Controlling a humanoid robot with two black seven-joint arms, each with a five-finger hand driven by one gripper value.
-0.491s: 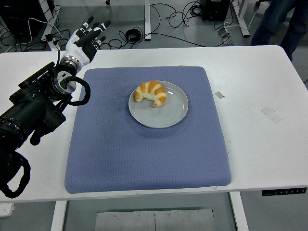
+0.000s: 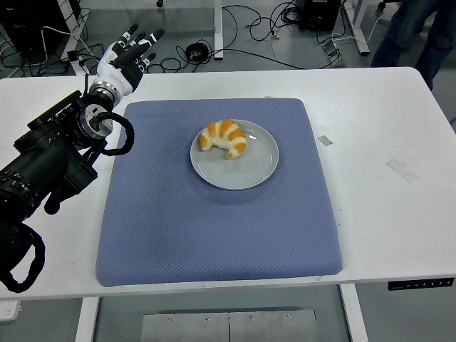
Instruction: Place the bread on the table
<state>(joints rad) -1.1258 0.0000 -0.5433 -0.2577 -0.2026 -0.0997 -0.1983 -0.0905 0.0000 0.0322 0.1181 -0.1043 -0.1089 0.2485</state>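
I am watching the table (image 2: 399, 214) from the near edge outward. Nearest, the blue mat (image 2: 214, 235) is lying flat, off to the right of my left arm, which is coming in low from the left side. Further out and to the right of the hand, well apart from it, the bread (image 2: 224, 137) is sitting on the grey plate (image 2: 256, 167) in the middle of the mat, so it is not yet on the table itself.

Beyond the arm, the left hand (image 2: 125, 60) is hovering over the far left corner of the table, just past the mat's corner, with its fingers (image 2: 135, 37) spread apart and holding nothing. Compared with half a second ago it is sitting in the same place; the bread and plate are not moving at all. I am reading that as the reach not really having begun: the hand is no closer to the bread, and the whole pickup is still ahead of me.

I am not seeing the right hand anywhere. At the far right a person's legs (image 2: 413, 32) are standing beyond the table.
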